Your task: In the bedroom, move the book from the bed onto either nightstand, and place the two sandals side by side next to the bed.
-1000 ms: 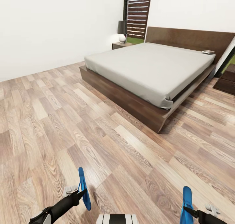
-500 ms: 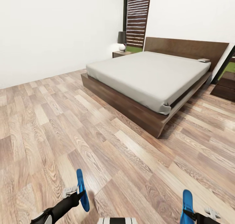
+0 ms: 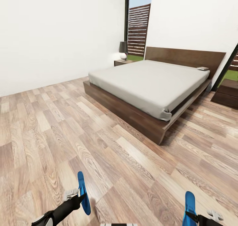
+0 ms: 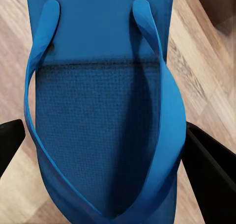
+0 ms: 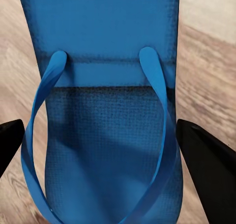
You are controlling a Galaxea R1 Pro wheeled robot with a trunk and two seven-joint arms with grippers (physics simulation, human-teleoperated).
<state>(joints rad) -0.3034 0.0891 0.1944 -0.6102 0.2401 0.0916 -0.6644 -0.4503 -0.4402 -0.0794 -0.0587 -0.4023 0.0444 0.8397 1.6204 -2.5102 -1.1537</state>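
The bedroom floor (image 3: 66, 127) of light wood planks is occupying the near and left part of the head view, with white walls behind it. The bed (image 3: 148, 84) is standing at the far right, its dark frame and headboard surrounding a pale mattress. A tall window (image 3: 138, 24) is showing a slatted fence in the far corner. One nightstand (image 3: 122, 62) is standing at the far left side of the bed, carrying a small lamp (image 3: 123, 51); a second nightstand (image 3: 227, 93) is sitting at the right edge, near the bed's right side. The book (image 3: 203, 68) is lying on the mattress at its far right corner, close to the headboard.

The left gripper (image 3: 79, 196) is hanging at the near left, clenched on the left sandal (image 3: 83, 193), which is standing on edge above the floor. The right gripper (image 3: 193, 216) is hanging at the near right, likewise grasping the right sandal (image 3: 189, 208), also on edge. In each wrist view, the sandal (image 4: 103, 111) (image 5: 105, 111) is sitting between the two black fingers (image 4: 211, 170) (image 5: 209, 165), strap side facing the camera.
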